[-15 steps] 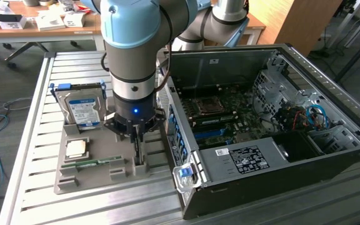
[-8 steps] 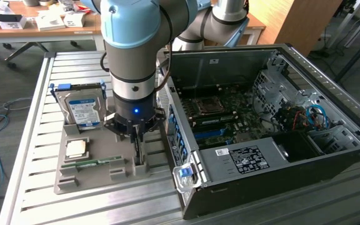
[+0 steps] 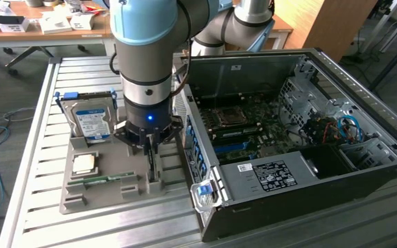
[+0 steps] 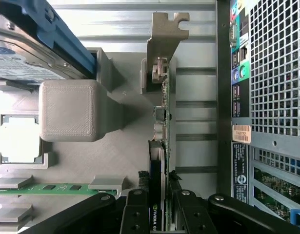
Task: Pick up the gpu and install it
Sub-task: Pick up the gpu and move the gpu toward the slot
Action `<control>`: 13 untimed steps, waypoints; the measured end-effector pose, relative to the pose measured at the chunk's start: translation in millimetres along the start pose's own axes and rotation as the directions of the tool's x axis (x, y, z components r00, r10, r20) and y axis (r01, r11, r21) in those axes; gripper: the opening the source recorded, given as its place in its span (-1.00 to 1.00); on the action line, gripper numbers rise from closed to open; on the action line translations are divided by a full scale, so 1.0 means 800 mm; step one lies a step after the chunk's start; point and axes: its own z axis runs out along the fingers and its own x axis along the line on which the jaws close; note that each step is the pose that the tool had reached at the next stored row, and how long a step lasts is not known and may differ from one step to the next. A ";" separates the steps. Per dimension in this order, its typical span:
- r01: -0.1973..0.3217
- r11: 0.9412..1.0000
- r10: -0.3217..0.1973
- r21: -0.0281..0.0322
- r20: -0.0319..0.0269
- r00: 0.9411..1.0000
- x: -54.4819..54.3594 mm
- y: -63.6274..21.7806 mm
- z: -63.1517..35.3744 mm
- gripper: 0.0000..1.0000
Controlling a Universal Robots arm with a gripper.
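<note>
In the exterior view the gripper [image 3: 150, 143] hangs low over the grey tray [image 3: 74, 204], at the tray's edge nearest the open computer case [image 3: 364, 88]; the graphics card [image 3: 153, 168] stands on edge in a slot along that edge, with the hard drive [image 3: 93, 124] upright at the far corner and the memory stick [image 3: 102, 179] lying near the front; the case wall is just beside the card, so a lift that drifts sideways could knock the card or the wrist against it. In the wrist view the gripper [image 4: 159, 214] is clamped on the graphics card [image 4: 164, 117], its fingers [image 4: 135, 217] against both faces near one end, no gap showing; the silver bracket [image 4: 164, 34] is at the other end, so the hold looks off-centre; I judge the card may tip or twist as it rises, catch in the tray [image 4: 130, 156] slot, drag the tray along, or slip on the fan housing.
</note>
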 end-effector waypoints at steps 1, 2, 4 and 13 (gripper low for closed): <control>0.000 1.000 0.000 0.000 0.000 1.000 0.000 0.000 -0.004 -0.47; 0.000 1.000 0.000 0.000 0.000 1.000 0.000 0.001 -0.008 -0.47; 0.000 1.000 0.000 0.000 0.000 1.000 0.000 0.001 -0.017 -0.47; 0.000 1.000 0.000 0.000 0.000 1.000 0.001 0.004 -0.058 -0.47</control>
